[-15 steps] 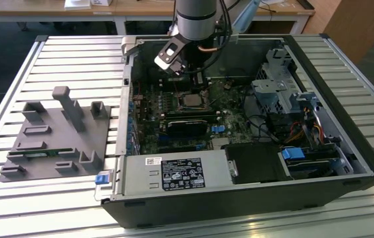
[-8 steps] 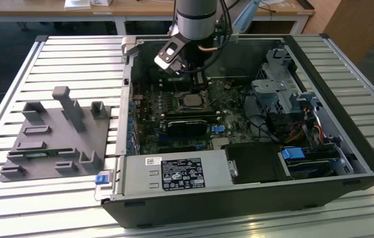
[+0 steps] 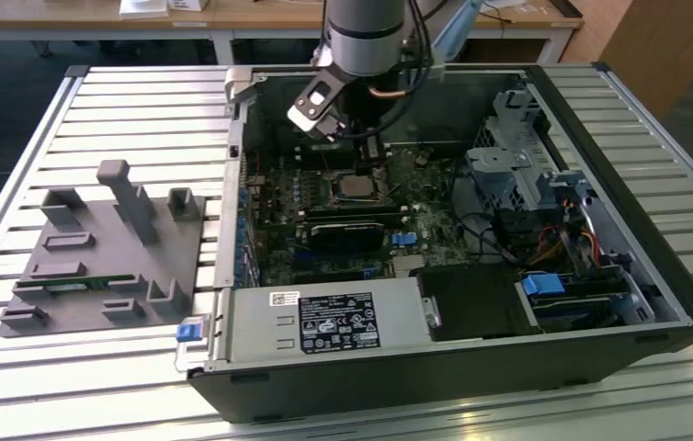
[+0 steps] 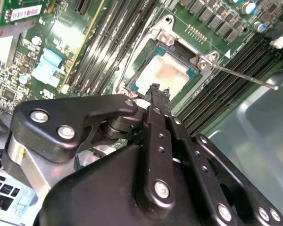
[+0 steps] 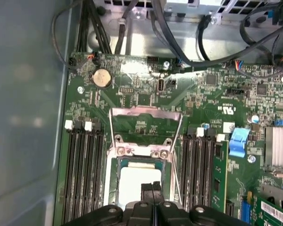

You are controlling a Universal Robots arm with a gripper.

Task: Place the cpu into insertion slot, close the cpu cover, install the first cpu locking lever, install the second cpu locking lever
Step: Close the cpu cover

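Exterior view, starting at its left: a grey fixture [image 3: 101,253] sat near the edge of the bench [image 3: 138,101] on the exterior view's left. The open computer case [image 3: 445,377] took up the bench's middle and the side toward the exterior view's right. Inside the case the cpu [image 3: 357,186] lay flat in the insertion slot [image 4: 178,47], near the middle of the board [image 3: 279,197], with the tool [image 3: 369,158] directly above it.

In both wrist views the tool's fingers [image 5: 148,190] were pressed together with nothing between them. Their tips sat over the cpu's near edge, and whether they touched it could not be told. In the first wrist view the cpu cover [image 5: 146,112] appeared to stand raised, tilted back beyond the cpu. In the second wrist view a thin locking lever [image 4: 245,77] stuck out free.

The step in hand looked like closing the cover. Doing it well would call for pushing the cover's free edge with the closed tips and keeping off the cpu's top. The levers would need to stay clear so the cover could drop flat and square around the cpu.
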